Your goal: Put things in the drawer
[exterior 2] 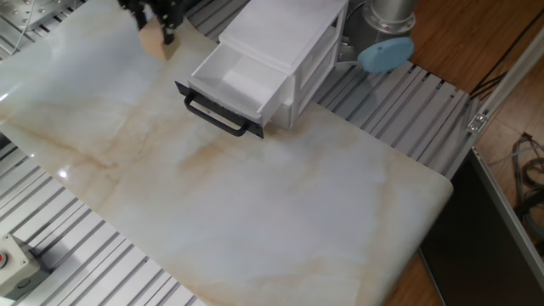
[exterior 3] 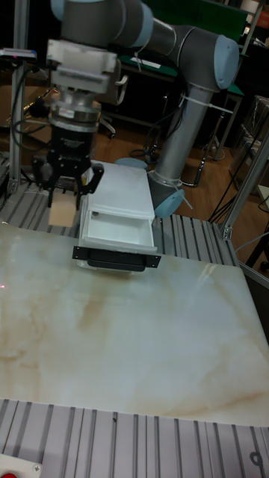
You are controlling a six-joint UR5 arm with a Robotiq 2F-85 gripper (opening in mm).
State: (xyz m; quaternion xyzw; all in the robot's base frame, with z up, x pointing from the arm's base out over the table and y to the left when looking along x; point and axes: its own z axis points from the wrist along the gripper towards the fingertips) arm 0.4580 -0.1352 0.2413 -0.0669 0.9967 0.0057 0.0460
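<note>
Mid-carry, by the look of it: pickup done, drop not yet made. Closed the gripper (exterior 3: 66, 200) on the cube (exterior 3: 63, 210), one finger on each side, jaws narrowed to the cube's width. Held the cube below the fingertips, seemingly lifted off the table (exterior 2: 255, 195), though the gap underneath could not be made out for sure. Hung it near the table's far edge, to the left of the drawer (exterior 2: 236, 78) as seen in the tall view, close beside it but not over it.

Found the drawer pulled well out of the cabinet (exterior 2: 293, 34), open to the top, with nothing to be seen inside, and with the handle (exterior 2: 217, 115) facing the near side of the table. No need, then, to open anything first.

Judged the next move to call for a sideways carry toward the drawer, keeping the cube high enough to pass over the side wall. Then a stop above the middle of the tray, away from the cabinet's front face and the handle bar. Then a short descent and a parting of the fingers to let the cube drop in. Main risk, as judged: clipping the near wall with the cube's lower edge if carried too low.
</note>
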